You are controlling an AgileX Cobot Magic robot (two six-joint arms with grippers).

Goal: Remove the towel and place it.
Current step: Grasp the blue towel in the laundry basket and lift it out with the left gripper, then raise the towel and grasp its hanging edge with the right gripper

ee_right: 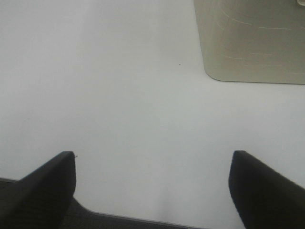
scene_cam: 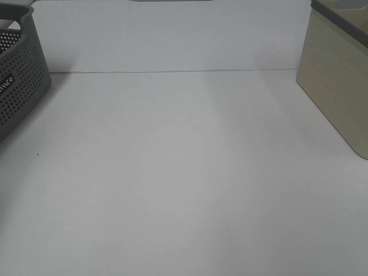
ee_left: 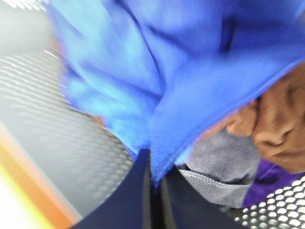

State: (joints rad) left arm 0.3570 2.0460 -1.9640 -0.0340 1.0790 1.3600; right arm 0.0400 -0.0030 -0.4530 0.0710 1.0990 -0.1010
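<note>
Inside grey perforated basket (ee_left: 62, 138), left pincer (ee_left: 155, 164) clenched on blue towel (ee_left: 190, 71); right pincer (ee_right: 152, 171) spread, empty. Grasp made; next likely lift clear.

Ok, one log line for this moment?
left gripper: shut on towel in grey basket | right gripper: open, empty, above table | brown cloth, grey cloth beside towel

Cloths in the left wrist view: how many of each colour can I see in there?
blue towel: 1
brown cloth: 1
grey cloth: 1
purple cloth: 1
Total: 4
</note>
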